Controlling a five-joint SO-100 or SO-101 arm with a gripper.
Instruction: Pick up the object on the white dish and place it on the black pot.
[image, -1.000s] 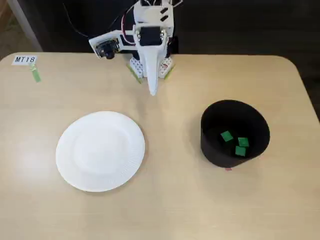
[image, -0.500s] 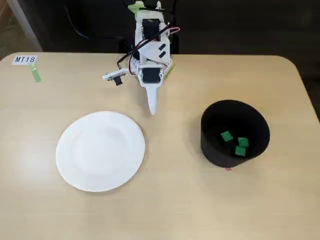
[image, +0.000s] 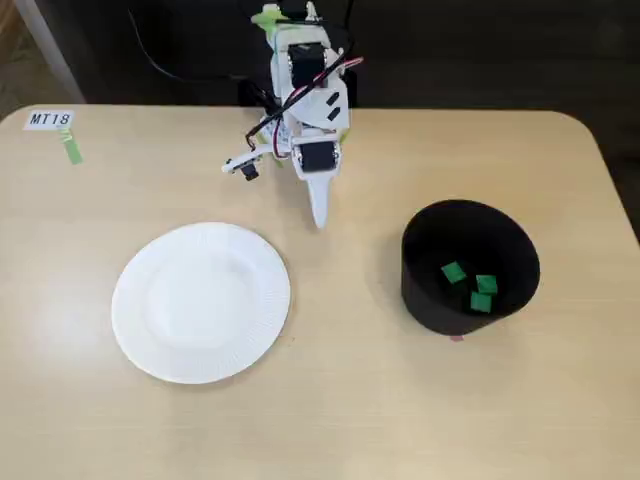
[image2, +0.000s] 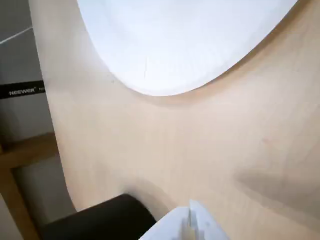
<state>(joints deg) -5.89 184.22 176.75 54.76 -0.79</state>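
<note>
The white dish lies empty on the table at the left in the fixed view; its ribbed rim fills the top of the wrist view. The black pot stands at the right and holds three small green cubes. Its dark edge shows at the bottom left of the wrist view. My gripper hangs shut and empty over bare table between dish and pot, near the arm's base. Its white tips show at the wrist view's bottom edge.
A white label reading MT18 with a green tape strip sits at the table's far left corner. A small white part with a cable sticks out from the left of the arm. The table's edge runs down the left of the wrist view.
</note>
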